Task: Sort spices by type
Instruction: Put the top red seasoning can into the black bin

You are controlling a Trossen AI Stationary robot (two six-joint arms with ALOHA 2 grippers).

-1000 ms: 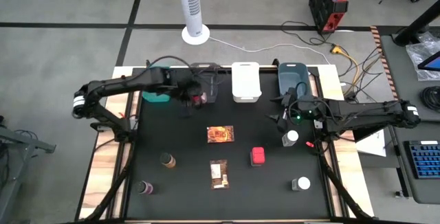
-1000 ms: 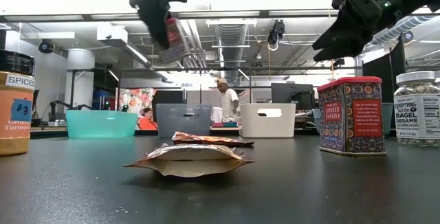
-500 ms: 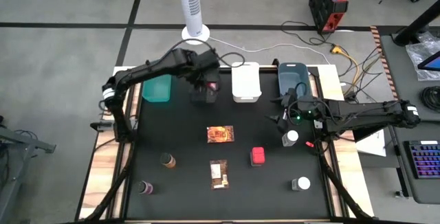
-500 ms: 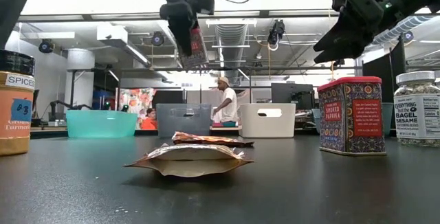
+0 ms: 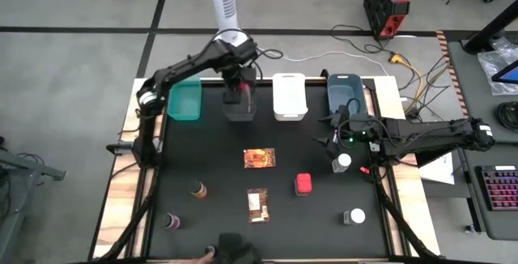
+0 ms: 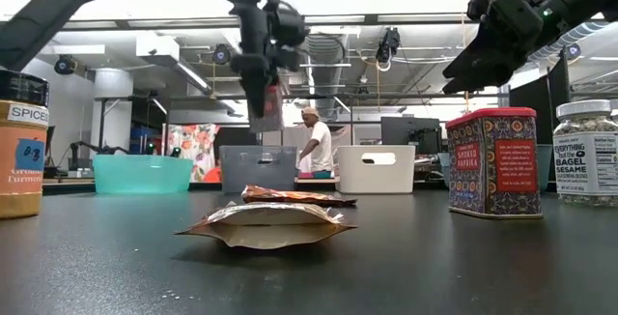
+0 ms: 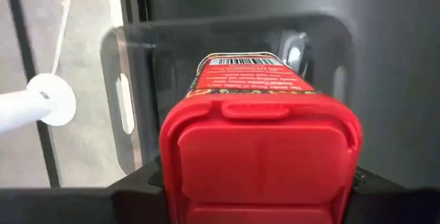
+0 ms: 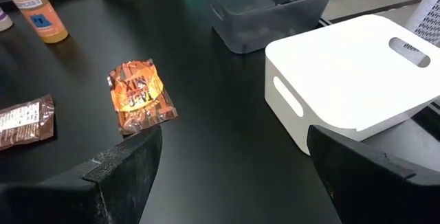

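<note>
Above grey bin [image 5: 239, 112]: left gripper [image 5: 238, 91] clamping red tub [image 7: 261, 159]. Teal bin [image 5: 184, 103], white bin [image 5: 290, 97], blue bin [image 5: 344, 92] alongside. Right gripper [image 5: 334, 137] spread, holding nothing, over white-capped jar [image 5: 344, 162].

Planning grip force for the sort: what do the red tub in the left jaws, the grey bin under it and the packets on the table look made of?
Red tub: glossy moulded plastic lid; printed body, possibly tin.
Grey bin: translucent smoky plastic; the surface under it shows through.
Packets: crinkled foil or plastic film, shiny creases, crimped edges.
</note>
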